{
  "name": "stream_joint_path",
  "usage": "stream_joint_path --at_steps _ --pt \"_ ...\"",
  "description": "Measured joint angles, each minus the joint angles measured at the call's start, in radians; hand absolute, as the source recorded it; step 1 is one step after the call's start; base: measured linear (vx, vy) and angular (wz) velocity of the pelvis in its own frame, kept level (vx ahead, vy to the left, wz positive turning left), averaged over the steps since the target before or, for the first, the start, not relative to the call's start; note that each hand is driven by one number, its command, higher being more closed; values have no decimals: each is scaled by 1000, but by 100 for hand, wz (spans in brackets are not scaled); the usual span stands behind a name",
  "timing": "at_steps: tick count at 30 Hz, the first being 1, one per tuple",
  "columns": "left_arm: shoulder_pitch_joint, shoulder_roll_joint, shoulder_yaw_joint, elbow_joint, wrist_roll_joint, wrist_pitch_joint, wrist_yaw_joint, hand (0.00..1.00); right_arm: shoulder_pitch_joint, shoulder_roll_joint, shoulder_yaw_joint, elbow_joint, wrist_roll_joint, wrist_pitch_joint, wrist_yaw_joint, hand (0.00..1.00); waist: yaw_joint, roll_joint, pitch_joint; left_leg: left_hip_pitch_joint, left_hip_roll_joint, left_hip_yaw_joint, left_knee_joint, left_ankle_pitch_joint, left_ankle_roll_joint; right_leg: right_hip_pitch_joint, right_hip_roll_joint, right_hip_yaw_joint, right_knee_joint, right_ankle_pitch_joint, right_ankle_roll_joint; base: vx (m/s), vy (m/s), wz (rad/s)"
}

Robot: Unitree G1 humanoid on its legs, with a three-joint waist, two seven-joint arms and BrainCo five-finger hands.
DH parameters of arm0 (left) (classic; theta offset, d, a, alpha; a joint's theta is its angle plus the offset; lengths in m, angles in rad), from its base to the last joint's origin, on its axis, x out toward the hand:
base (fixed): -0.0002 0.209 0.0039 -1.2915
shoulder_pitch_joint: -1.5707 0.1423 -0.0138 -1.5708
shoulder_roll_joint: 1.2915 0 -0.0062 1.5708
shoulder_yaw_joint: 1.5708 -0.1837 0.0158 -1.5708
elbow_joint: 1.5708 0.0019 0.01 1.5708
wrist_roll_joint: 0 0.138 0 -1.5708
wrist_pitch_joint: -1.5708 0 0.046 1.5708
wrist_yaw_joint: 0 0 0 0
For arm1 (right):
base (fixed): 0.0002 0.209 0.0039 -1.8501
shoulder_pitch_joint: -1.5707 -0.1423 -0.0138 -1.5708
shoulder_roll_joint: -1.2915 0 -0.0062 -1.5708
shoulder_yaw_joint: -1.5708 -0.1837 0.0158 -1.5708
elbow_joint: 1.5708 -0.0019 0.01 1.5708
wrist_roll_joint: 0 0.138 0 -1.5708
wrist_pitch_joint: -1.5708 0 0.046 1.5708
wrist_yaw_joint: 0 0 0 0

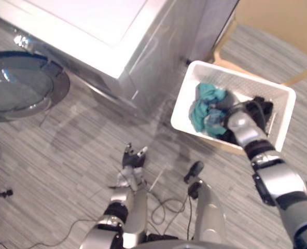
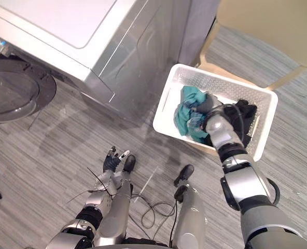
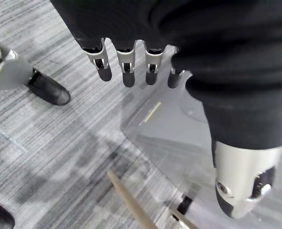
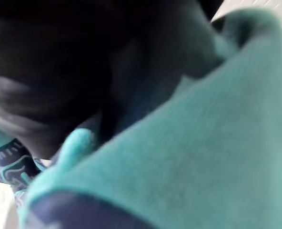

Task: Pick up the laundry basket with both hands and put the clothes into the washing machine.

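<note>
A white perforated laundry basket (image 1: 285, 111) stands at the right on a wooden chair, beside the washing machine (image 1: 107, 36). It holds a crumpled teal garment (image 1: 205, 109) and black clothes (image 1: 265, 110). My right hand (image 2: 215, 116) reaches down into the basket and is buried among the clothes; in the right wrist view the teal cloth (image 4: 203, 143) and a dark cloth (image 4: 60, 71) press right against the camera. My left hand (image 1: 131, 158) hangs low over the floor, well left of the basket, open with straight fingers (image 3: 126, 67) and holding nothing.
The washing machine's round door (image 1: 18, 83) stands swung open at the far left, near floor level. The wooden chair (image 1: 301, 77) under the basket has pale legs, one showing in the left wrist view (image 3: 131, 205). Grey striped floor (image 1: 65, 155) lies between machine and basket.
</note>
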Motion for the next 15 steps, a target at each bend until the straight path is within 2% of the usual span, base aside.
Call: stream_joint_path --at_steps 3,5,7,10,11,12,15 --pt "48 21 -10 0 0 -1 -4 0 73 -16 -129 -116 56 0 -17 100 -33 -11 -17 82 9 11 -35 6 -1 64 14 7 -15 6 -4 87 -8 -10" --pt "88 36 -23 -1 0 0 -7 0 127 -24 -205 -196 81 -2 -19 100 -55 -24 -69 119 9 33 -59 6 0 84 27 29 -34 10 3 107 4 -23" --pt "110 47 -46 -2 0 0 -13 0 170 -30 -254 -232 114 -6 -22 100 -69 -26 -108 160 9 39 -76 6 1 124 34 33 -62 16 12 105 7 -9" --pt "147 59 -51 -12 3 -1 -39 0 210 -32 -291 -297 172 -15 -27 100 -86 -32 -188 205 9 49 -89 -2 13 176 49 54 -122 39 22 95 18 -14" --pt "154 60 -53 -21 3 -1 -45 0 211 -32 -299 -316 178 -17 -28 100 -91 -31 -197 214 8 53 -89 -3 15 187 50 57 -132 43 24 66 30 -15" --pt "172 66 -59 -53 3 0 -50 0 213 -33 -301 -358 189 -21 -33 100 -106 -30 -220 225 6 62 -90 -7 21 203 52 59 -152 50 29 19 21 -12" --pt "215 79 -110 -151 3 0 -71 0 226 -52 -327 -445 212 -51 -37 100 -106 -28 -259 270 5 81 -91 -22 41 249 63 84 -193 70 34 9 27 -17"
